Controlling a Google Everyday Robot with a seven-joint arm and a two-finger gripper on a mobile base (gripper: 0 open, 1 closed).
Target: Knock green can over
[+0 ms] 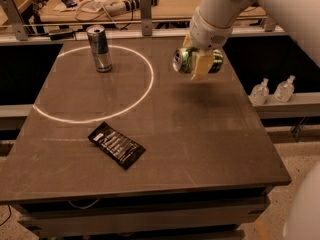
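Green can (215,61) clamped sideways in hand (199,66), lifted off tabletop (200,134) far right; likely tipped for laying down.

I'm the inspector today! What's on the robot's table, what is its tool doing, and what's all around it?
Surface: dark table with a white ring marked on it.
Job's things: green can lying sideways in the air above the table, held by the tool.
Clutter: tall silver-and-blue can upright inside the ring; black packet flat, outside the ring near the front.
Grippers: tool shut on the green can, over the table's far right part.
Cables: cables on the bench behind.
Surroundings: two small bottles on the ledge to the right.
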